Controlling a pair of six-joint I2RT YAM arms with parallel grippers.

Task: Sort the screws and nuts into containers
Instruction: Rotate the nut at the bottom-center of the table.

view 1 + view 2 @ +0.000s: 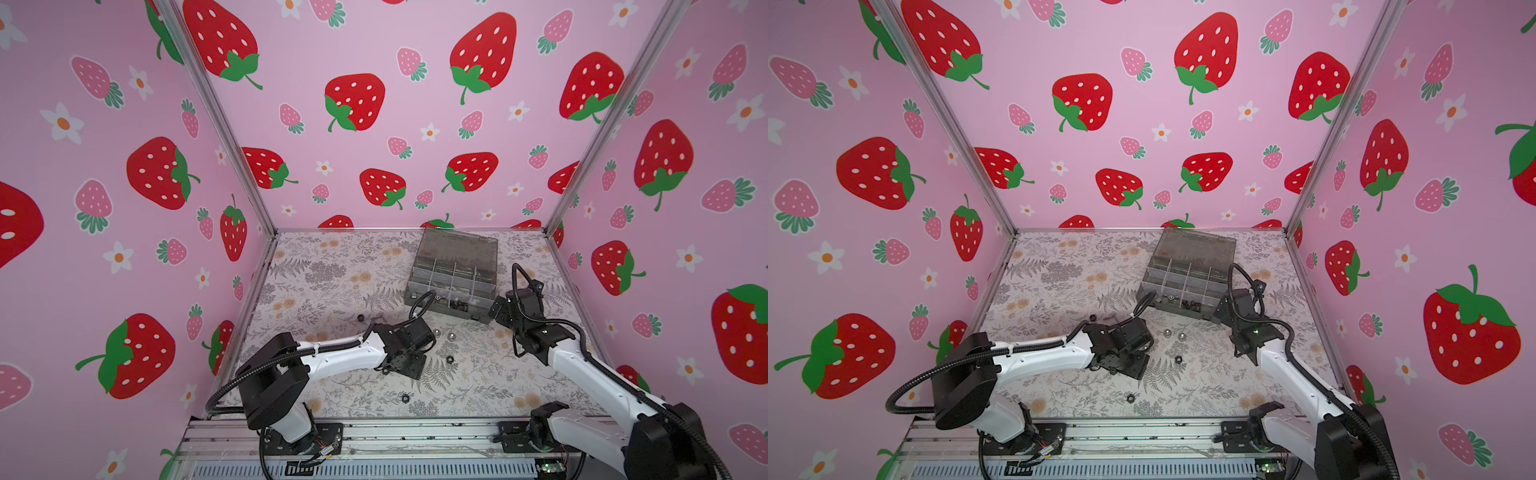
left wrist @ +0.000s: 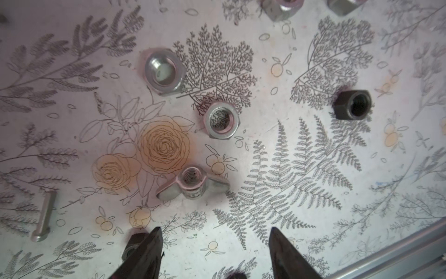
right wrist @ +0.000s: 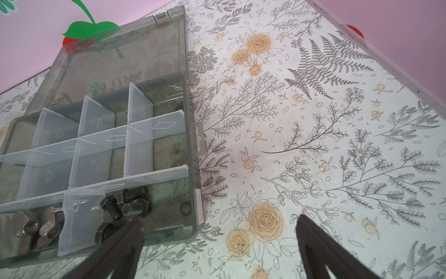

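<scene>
My left gripper [image 2: 214, 232] is open and points down at the table, with nothing between its fingers. Loose nuts lie ahead of it: a silver wing nut [image 2: 191, 183], two silver hex nuts [image 2: 222, 120] [image 2: 164, 72] and a black hex nut [image 2: 353, 103]. Another black nut [image 2: 132, 244] sits half hidden behind one finger. A silver screw [image 2: 44, 216] lies off to the side. The containers, compartments of the grey organiser box [image 1: 453, 274] [image 3: 190, 149], hold black screws [image 3: 125, 207] and wing nuts [image 3: 36, 229]. My right gripper [image 3: 220, 219] is open beside the box's near corner.
In both top views, two shiny hex nuts [image 1: 436, 332] [image 1: 1166, 333] lie between the arms. Black nuts [image 1: 405, 398] [image 1: 360, 318] are scattered on the floral table. The box lid [image 1: 459, 245] stands open at the back. Metal rails [image 1: 353, 432] edge the table's front.
</scene>
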